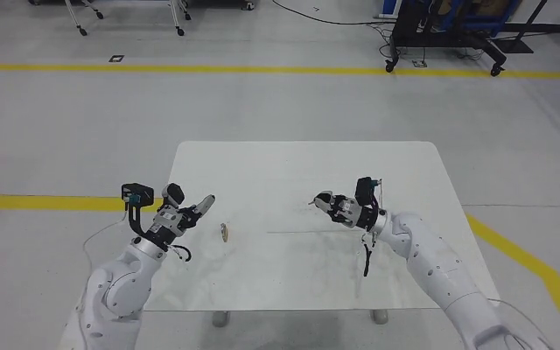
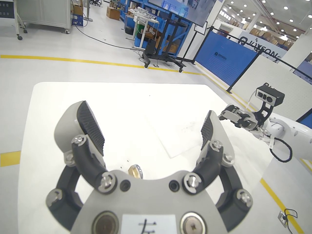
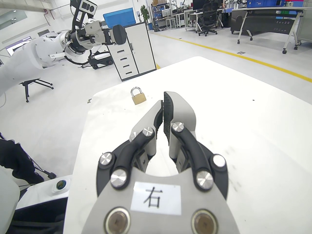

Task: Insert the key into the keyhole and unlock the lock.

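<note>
A small brass padlock (image 3: 138, 96) with a silver shackle lies on the white table (image 1: 350, 166), near its left side (image 1: 225, 232). My left gripper (image 1: 206, 206) hangs just beside and above it, fingers (image 2: 91, 125) wide open and empty; the padlock's brass body (image 2: 135, 170) peeks out below the palm. My right gripper (image 3: 162, 102) is over the table's middle (image 1: 320, 201), pointing toward the padlock and well apart from it. Its pads (image 3: 167, 115) are pressed together, with a thin key between them.
A small grey bit (image 3: 89, 101) sits at the table edge beyond the padlock; I cannot tell what it is. A faint rectangular outline (image 2: 180, 135) marks the tabletop. A black cable (image 1: 368, 254) hangs from the right forearm. Yellow floor lines surround the table.
</note>
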Robot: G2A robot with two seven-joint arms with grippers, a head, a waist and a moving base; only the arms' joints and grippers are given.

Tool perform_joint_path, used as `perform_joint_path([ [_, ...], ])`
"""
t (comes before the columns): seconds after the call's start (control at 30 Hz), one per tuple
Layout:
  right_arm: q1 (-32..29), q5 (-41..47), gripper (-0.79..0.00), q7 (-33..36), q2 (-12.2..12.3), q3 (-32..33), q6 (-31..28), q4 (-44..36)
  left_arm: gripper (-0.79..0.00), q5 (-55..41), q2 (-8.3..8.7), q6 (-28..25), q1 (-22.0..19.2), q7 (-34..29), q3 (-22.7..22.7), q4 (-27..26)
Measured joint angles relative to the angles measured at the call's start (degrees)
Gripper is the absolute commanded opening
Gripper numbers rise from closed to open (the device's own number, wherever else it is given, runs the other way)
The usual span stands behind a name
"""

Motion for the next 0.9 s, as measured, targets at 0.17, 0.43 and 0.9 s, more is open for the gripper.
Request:
perform_joint_path([
  [0.17, -0.8, 1.8, -0.785, -0.3, -0.3, -0.9, 0.0, -1.0, 0.000, -6.5, -0.38, -3.4, -0.6, -2.2, 2.3, 0.5],
  [0.43, 1.9, 24.8, -0.785, 4.3, -1.9, -11.8, 0.0, -1.0, 0.000, -57.3, -0.99, -3.9, -12.6, -28.1, 11.6, 11.3],
  [0.9, 6.0, 55.2, -0.785, 14.1, -0.8, -21.0, 0.0, -2.3, -0.237, -70.3, -3.85, -9.3, -31.5, -42.4, 24.8, 36.4],
])
